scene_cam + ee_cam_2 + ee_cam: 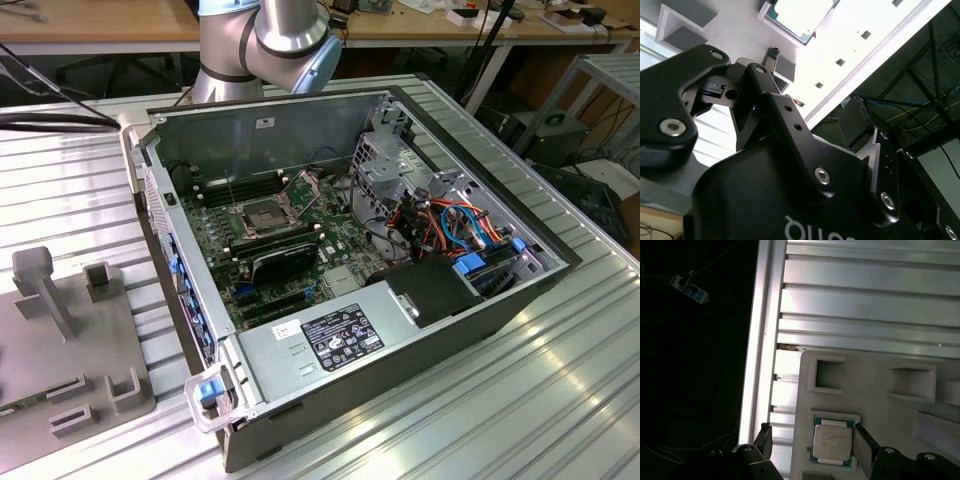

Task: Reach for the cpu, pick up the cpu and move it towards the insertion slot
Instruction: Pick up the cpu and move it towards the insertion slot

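Observation:
The cpu, a small flat square chip with a dull silver face, lies in a shallow recess of the grey plastic fixture. My gripper hovers above it, open, with one dark finger on each side and nothing between them. In the second wrist view the cpu lies beyond the gripper's black linkage. The insertion slot is a dark square socket with a silver frame on the green motherboard inside the open computer case, its hinged plate tilted up.
The grey fixture lies at the exterior view's left on the ribbed aluminium table. The table's edge runs close beside the fixture, with dark floor past it. Case walls, a drive cage and cables surround the motherboard.

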